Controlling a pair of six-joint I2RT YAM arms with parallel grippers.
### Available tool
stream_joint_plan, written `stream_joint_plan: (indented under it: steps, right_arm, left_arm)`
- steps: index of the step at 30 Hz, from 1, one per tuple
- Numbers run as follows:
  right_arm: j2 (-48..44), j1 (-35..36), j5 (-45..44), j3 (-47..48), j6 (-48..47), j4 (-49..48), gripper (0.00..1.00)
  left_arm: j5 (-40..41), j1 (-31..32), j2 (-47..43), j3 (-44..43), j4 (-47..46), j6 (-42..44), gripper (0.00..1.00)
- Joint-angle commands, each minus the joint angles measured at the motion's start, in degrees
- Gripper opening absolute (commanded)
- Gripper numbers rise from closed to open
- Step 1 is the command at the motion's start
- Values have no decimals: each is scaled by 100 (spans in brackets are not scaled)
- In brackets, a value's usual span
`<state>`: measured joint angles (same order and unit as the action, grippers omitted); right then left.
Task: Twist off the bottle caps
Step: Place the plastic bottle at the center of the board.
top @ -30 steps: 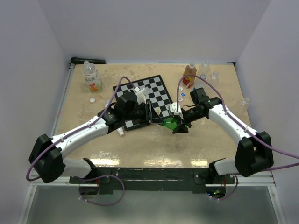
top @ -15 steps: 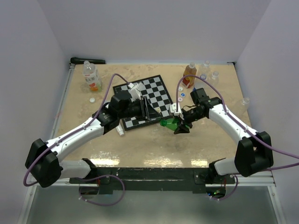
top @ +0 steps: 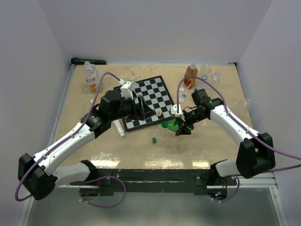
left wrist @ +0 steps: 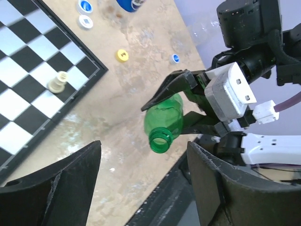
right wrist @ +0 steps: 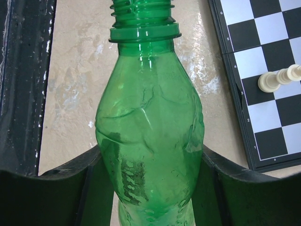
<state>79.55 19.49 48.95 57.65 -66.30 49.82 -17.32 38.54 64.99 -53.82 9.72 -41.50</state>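
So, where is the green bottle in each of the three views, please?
Top external: the green bottle is right of centre, held by the right gripper, off the near right corner of the chessboard.
Left wrist: centre, open neck toward the camera; chessboard at left.
Right wrist: fills the middle, neck up; chessboard at top right.
Shared landmark: the chessboard.

Before me a chessboard (top: 157,96) lies askew on the tan table (top: 136,150). A cream pawn (top: 159,112) sits near its edge. A white tube (top: 120,128) lies beside its near corner.
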Motion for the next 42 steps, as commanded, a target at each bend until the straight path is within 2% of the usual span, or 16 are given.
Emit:
stream_joint_plan:
  steps: [1, 11, 16, 20, 24, 28, 30, 42]
  right_arm:
    - [-45, 3, 53, 98, -67, 45, 3]
    - [-27, 3, 53, 89, -58, 36, 3]
    - [-18, 3, 62, 89, -58, 36, 3]
    - [-10, 3, 80, 97, -67, 45, 3]
    - [-1, 29, 97, 98, -67, 45, 3]
    - [17, 38, 124, 98, -84, 71, 3]
    - [34, 47, 141, 106, -102, 89, 3]
    - [87, 108, 203, 133, -111, 124, 3]
  left_arm:
    - [326, -93, -268, -111, 162, 747, 79]
    - [-227, -102, -434, 434, -268, 1723, 82]
    - [-500, -110, -803, 908, -1075, 1794, 83]
    - [-623, -102, -988, 1286, -1664, 1479, 83]
    - [-641, -110, -1032, 1707, -2367, 802, 84]
    - [-474, -102, -1076, 2287, -3482, 20, 93]
    - [-421, -93, -1068, 2429, -3818, -235, 94]
    - [-167, 206, -637, 2438, -4144, -535, 94]
